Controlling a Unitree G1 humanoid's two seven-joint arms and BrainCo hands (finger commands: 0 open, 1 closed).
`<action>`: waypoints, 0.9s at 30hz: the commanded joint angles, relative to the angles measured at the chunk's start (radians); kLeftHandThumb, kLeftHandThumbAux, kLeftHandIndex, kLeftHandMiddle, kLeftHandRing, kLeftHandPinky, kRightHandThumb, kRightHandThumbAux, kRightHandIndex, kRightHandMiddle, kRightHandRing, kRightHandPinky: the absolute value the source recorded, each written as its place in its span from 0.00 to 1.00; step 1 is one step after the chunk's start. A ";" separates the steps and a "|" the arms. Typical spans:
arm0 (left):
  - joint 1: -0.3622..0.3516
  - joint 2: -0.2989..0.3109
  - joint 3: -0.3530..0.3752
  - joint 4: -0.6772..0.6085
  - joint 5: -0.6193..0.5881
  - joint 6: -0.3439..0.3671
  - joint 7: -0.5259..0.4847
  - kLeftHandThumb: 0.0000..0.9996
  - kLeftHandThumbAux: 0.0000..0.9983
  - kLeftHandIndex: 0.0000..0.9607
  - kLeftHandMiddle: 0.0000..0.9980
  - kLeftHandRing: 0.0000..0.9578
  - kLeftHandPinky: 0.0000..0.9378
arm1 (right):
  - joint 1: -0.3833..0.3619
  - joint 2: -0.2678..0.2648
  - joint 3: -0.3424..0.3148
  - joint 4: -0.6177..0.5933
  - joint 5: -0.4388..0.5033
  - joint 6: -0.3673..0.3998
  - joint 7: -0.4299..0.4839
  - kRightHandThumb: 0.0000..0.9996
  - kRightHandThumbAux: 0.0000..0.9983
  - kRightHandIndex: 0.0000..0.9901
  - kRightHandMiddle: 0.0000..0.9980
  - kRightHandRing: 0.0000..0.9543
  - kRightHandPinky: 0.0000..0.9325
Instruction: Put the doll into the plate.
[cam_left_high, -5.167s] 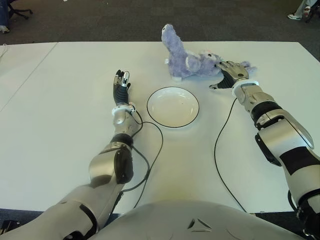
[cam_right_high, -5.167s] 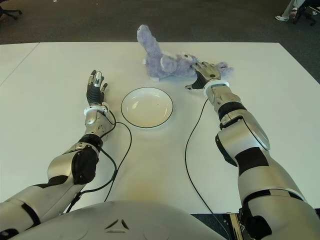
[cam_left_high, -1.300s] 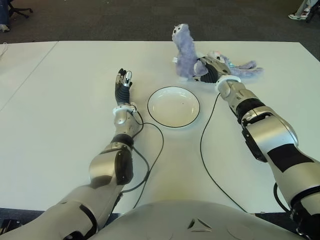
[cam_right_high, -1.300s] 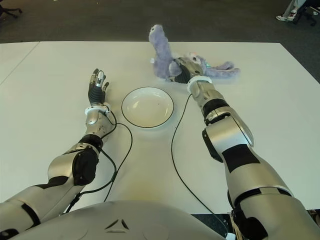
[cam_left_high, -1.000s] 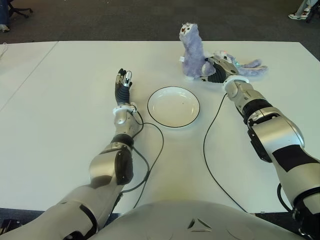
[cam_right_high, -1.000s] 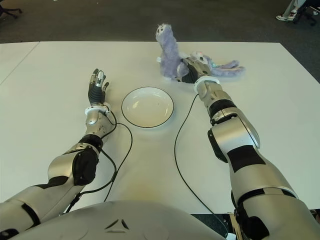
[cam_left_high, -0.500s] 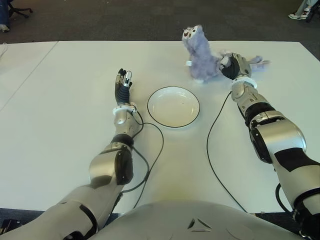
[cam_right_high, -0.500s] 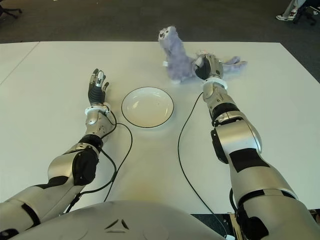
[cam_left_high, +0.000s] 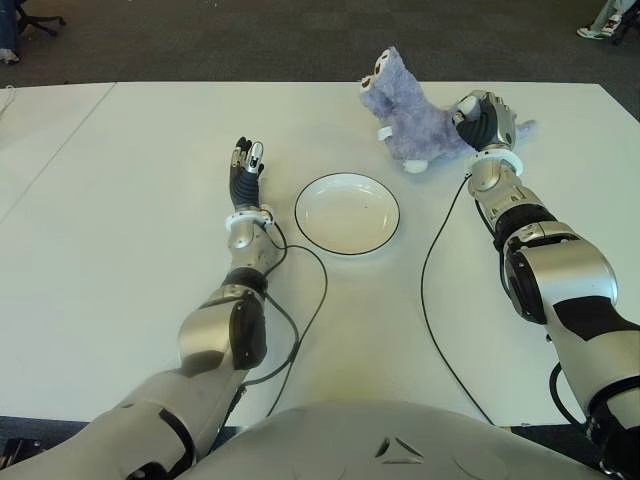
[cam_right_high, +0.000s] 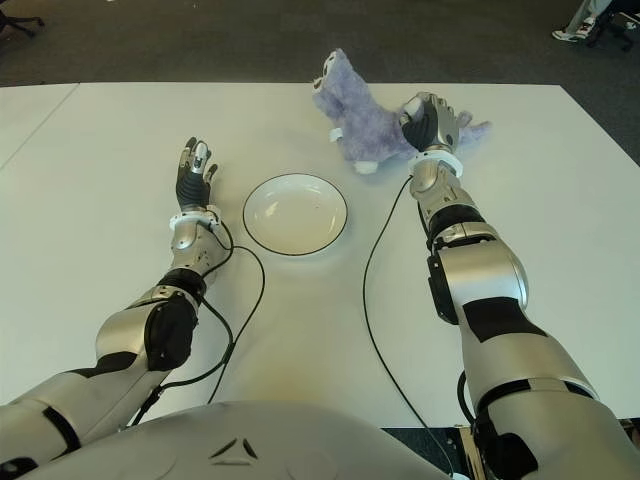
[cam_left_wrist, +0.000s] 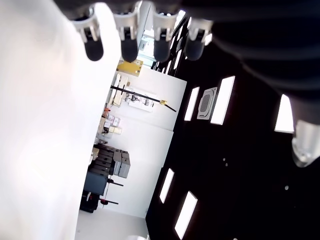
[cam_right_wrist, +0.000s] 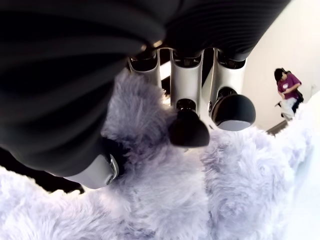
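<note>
Fingers (cam_right_wrist: 188, 127) of the right hand (cam_left_high: 481, 122) curl into the fur of the doll (cam_left_high: 408, 122), gripping it at the far side of the table (cam_left_high: 120, 200), beyond the plate (cam_left_high: 346, 214) and slightly to its right. Doll: pale purple plush with shaggy fur, feet raised toward the left, their white soles showing. Plate: white, dark rim, nothing in it. Left hand (cam_left_high: 243, 175) shows left of the plate, fingers extended, holding nothing.
</note>
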 joint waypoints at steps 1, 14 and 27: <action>0.226 -0.060 0.021 0.135 -0.020 0.116 0.026 0.00 0.49 0.02 0.03 0.02 0.02 | 0.009 -0.023 -0.040 -0.023 0.045 -0.106 -0.047 0.71 0.72 0.44 0.86 0.91 0.91; 0.221 -0.059 0.019 0.136 -0.015 0.120 0.040 0.00 0.49 0.03 0.04 0.03 0.03 | 0.051 -0.025 -0.017 -0.068 0.006 -0.322 -0.114 0.70 0.72 0.44 0.87 0.92 0.92; 0.219 -0.055 0.032 0.137 -0.028 0.122 0.031 0.00 0.50 0.03 0.04 0.02 0.03 | 0.035 -0.049 0.044 -0.148 -0.051 -0.452 -0.167 0.70 0.72 0.44 0.88 0.93 0.93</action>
